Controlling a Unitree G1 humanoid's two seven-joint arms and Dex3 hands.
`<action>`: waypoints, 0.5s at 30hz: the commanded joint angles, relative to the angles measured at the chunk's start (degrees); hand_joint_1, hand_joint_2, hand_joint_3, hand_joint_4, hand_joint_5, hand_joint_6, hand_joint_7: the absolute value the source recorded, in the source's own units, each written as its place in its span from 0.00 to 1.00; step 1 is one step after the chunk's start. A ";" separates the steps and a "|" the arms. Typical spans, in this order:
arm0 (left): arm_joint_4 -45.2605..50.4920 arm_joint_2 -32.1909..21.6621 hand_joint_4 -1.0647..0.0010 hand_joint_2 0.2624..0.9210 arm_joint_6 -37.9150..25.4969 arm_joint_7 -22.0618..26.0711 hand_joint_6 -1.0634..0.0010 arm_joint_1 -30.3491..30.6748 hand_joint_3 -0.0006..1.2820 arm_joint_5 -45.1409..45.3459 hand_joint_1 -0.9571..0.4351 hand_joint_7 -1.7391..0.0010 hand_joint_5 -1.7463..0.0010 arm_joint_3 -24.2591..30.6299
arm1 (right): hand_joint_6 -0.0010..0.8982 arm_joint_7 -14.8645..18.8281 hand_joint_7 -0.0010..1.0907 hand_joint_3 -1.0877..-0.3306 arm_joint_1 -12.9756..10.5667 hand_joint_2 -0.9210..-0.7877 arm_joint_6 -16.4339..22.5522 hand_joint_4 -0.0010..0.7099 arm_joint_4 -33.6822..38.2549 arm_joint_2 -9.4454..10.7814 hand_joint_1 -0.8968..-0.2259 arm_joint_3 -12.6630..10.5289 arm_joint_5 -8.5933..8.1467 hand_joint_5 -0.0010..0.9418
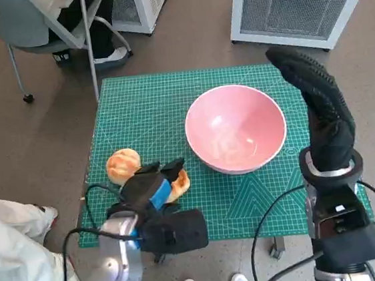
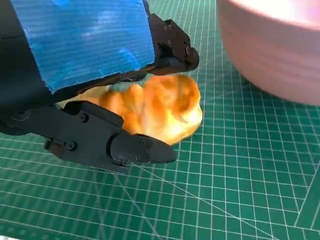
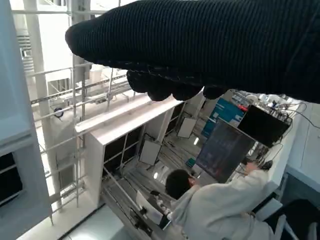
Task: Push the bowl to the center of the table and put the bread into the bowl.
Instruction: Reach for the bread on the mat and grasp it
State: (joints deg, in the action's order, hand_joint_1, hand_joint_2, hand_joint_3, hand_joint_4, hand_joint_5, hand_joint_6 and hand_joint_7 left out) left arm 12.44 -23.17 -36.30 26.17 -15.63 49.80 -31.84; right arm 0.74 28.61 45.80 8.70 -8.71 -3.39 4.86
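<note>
Black fingers (image 2: 135,150) of the left hand (image 1: 153,187) close around the bread (image 2: 160,107), low on the green surface (image 1: 144,111) just beside the pink bowl (image 1: 235,129). I think it should grip firmly, then lift above the rim before releasing. The right hand (image 1: 317,96) stands raised beside the bowl, holding nothing.

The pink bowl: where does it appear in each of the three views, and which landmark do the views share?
Head view: the pink bowl stands on the green mat, right of the middle, ahead of the left hand.
Left wrist view: only part of its outer wall shows, in the upper right corner, beyond the bread.
Right wrist view: not in it; the camera faces the room.
Shared landmark: the mat's white grid, in the head and left wrist views.
</note>
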 commanded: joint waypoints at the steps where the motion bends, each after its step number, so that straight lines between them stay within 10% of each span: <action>1: -3.51 1.36 0.46 1.00 1.77 -1.65 0.51 -0.30 0.07 -0.84 0.50 0.99 0.80 1.21 | 0.03 0.28 0.83 0.71 -1.27 0.00 -0.18 0.59 0.14 0.08 0.72 0.44 0.02 0.00; 10: -7.82 2.74 0.47 1.00 6.19 -4.46 0.34 0.60 0.05 -4.39 0.63 0.97 0.36 3.73 | 0.02 0.63 0.84 0.70 -1.02 0.00 0.22 0.59 1.05 0.09 0.72 0.61 -0.97 0.00; 12: -8.72 2.74 0.45 1.00 7.53 -5.46 0.43 0.71 0.11 -4.86 0.52 0.52 0.31 4.13 | 0.02 0.64 0.84 0.70 -0.98 0.00 0.15 0.59 1.08 0.15 0.72 0.68 -1.03 0.00; 15: -9.36 2.64 0.43 1.00 9.40 -6.72 0.46 0.97 0.11 -5.50 0.64 0.43 0.23 4.91 | 0.02 0.69 0.84 0.70 -0.93 0.00 0.03 0.59 1.12 0.19 0.72 0.76 -1.17 0.00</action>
State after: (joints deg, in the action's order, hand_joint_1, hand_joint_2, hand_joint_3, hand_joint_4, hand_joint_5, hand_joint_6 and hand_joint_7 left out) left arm 5.11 -20.61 -28.27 19.43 -16.28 45.96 -27.16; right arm 0.79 28.43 46.13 9.09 -8.70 -3.05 4.52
